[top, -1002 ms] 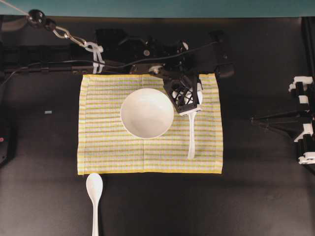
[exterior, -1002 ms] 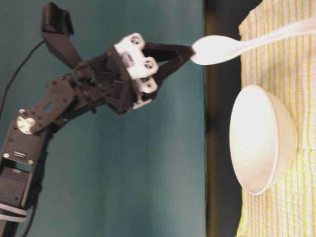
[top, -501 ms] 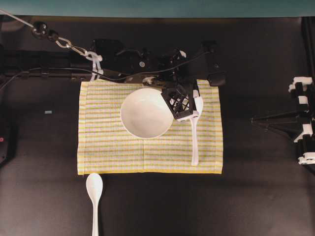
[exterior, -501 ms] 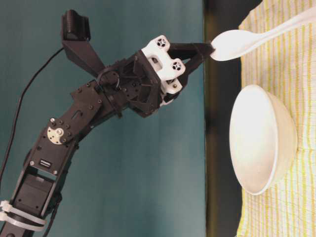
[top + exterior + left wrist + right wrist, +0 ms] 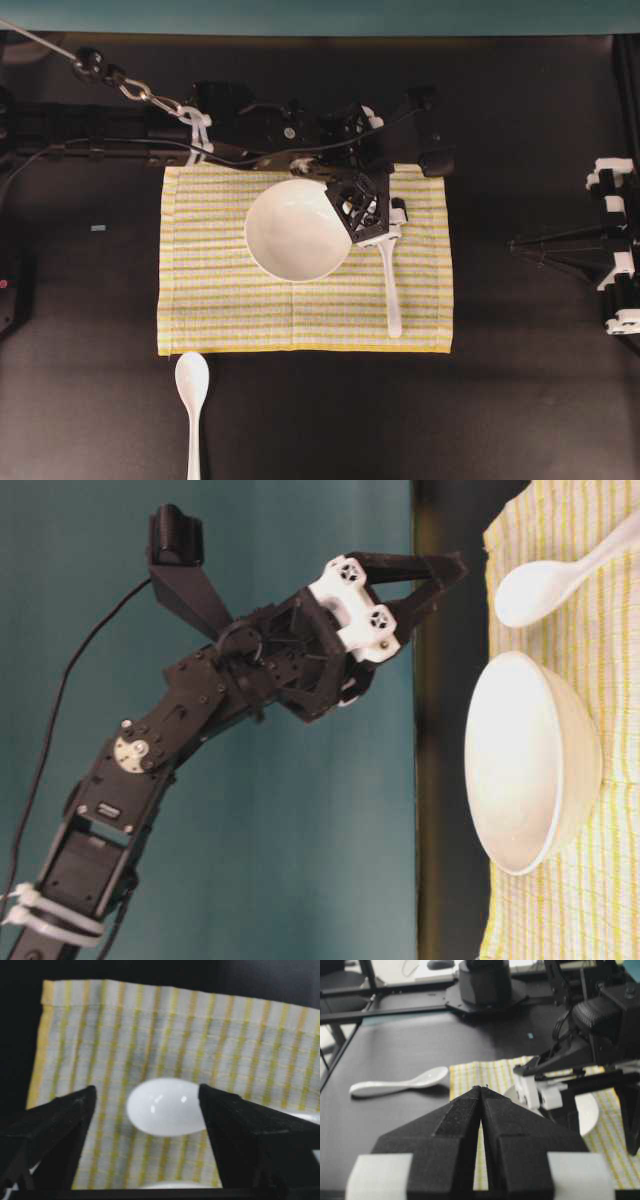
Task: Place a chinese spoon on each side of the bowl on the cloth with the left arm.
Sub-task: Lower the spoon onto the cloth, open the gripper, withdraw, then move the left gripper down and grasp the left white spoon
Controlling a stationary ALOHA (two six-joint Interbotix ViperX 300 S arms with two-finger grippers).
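Overhead exterior view: a rectangular, thin-striped yellow, white and grey-green cloth (image 5: 250, 310) lies flat on the matte black table (image 5: 500, 410), and a round, glossy white ceramic bowl (image 5: 297, 230) sits on it, slightly above the middle. One smooth white Chinese spoon (image 5: 390, 280) lies on the cloth just to the right of the bowl, handle pointing toward the cloth's near edge; a second spoon (image 5: 191, 400) lies off the cloth on the bare table, below its lower left corner. The left arm (image 5: 260, 125), black and jointed with thin cables, reaches over the cloth's far edge. Its lattice-patterned left gripper (image 5: 377, 222) hangs above the placed spoon's bowl end, angled downward, jaws spread apart and clear of it. The right gripper (image 5: 481, 1091), a pointed black wedge, has its jaws pressed together, empty.
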